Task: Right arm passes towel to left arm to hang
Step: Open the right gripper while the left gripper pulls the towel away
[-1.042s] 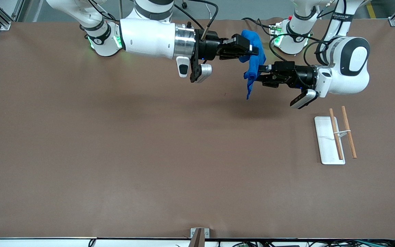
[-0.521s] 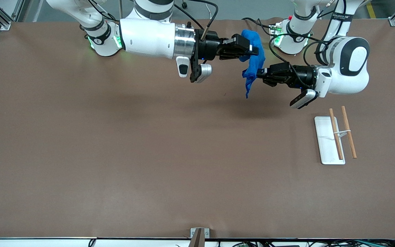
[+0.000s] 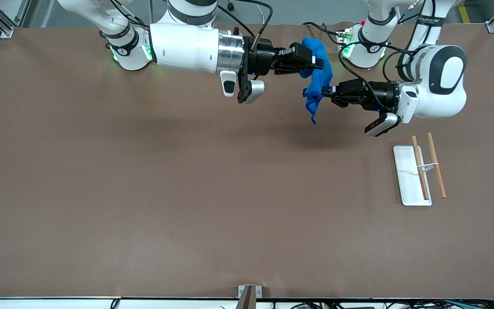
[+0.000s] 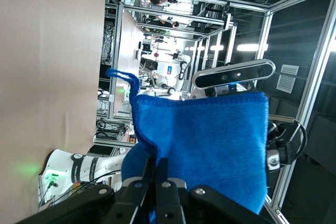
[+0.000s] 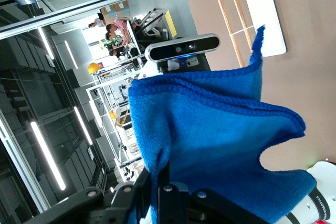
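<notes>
The bright blue towel (image 3: 317, 81) hangs in the air between the two grippers, over the table near the robots' bases. My right gripper (image 3: 319, 64) is shut on its upper part. My left gripper (image 3: 324, 91) is shut on it lower down, with the towel's tip dangling below. In the left wrist view the left gripper (image 4: 156, 169) pinches the towel's (image 4: 210, 145) edge, and the loop tag (image 4: 123, 75) sticks out at one corner. In the right wrist view the right gripper (image 5: 161, 174) pinches a fold of the towel (image 5: 210, 140).
A white rack (image 3: 405, 176) with two wooden rods (image 3: 436, 171) lies on the brown table toward the left arm's end, nearer to the front camera than the grippers. It also shows in the right wrist view (image 5: 268, 19).
My left gripper has shut on the towel's lower part and shifted slightly toward its own end of the table. The right gripper has kept its hold and has not moved.
</notes>
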